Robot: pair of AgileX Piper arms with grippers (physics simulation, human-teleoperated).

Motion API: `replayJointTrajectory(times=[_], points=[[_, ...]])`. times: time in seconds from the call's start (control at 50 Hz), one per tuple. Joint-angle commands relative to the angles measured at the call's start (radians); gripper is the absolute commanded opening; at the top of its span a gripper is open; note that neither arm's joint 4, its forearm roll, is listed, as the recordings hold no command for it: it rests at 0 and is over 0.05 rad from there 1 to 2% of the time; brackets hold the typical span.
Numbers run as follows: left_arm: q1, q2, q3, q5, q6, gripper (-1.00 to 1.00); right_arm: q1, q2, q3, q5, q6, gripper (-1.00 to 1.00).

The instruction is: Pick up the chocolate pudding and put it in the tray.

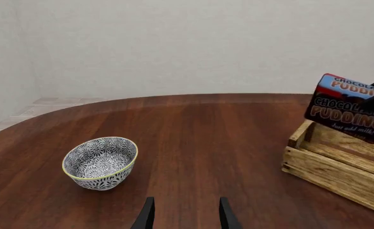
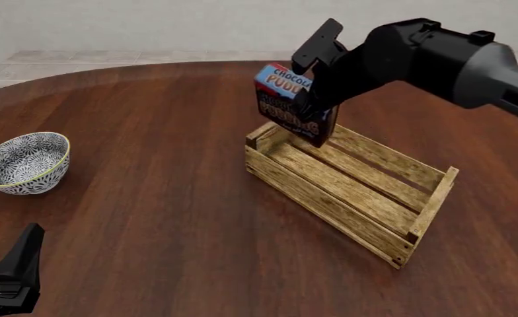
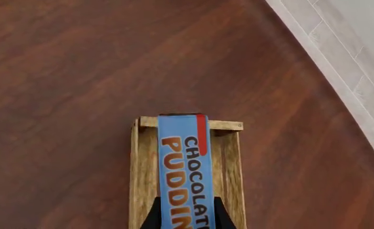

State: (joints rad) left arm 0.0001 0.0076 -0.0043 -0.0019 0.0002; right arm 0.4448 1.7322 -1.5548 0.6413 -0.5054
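My right gripper (image 2: 308, 105) is shut on the chocolate pudding (image 2: 284, 104), a small carton with a blue top and a dark front. It holds the carton tilted over the far left end of the tray (image 2: 330, 206), with the carton's lower edge about level with the rim. The right wrist view looks down the carton's blue top (image 3: 183, 162), with the tray's slatted floor (image 3: 135, 171) beneath it and my right gripper (image 3: 185, 220) around the carton. The left wrist view shows the carton (image 1: 349, 107) over the tray (image 1: 330, 172). My left gripper (image 1: 183, 217) is open and empty, low at the table's near left (image 2: 16, 277).
A round blue-white patterned bowl (image 2: 26, 162) stands on the brown table at the left, ahead of my left gripper; it also shows in the left wrist view (image 1: 101, 163). A pale tiled floor and a wall lie beyond the table's far edge.
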Motion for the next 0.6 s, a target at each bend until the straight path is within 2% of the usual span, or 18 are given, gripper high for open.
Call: replayJointTrajectory(times=[0.02, 0.6], points=[[0.000, 0.000, 0.000, 0.000, 0.000, 1.00, -0.045, -0.014, 0.024, -0.007, 0.002, -1.00], [0.000, 0.000, 0.000, 0.000, 0.000, 1.00, -0.119, -0.007, 0.085, -0.053, -0.001, -1.00]])
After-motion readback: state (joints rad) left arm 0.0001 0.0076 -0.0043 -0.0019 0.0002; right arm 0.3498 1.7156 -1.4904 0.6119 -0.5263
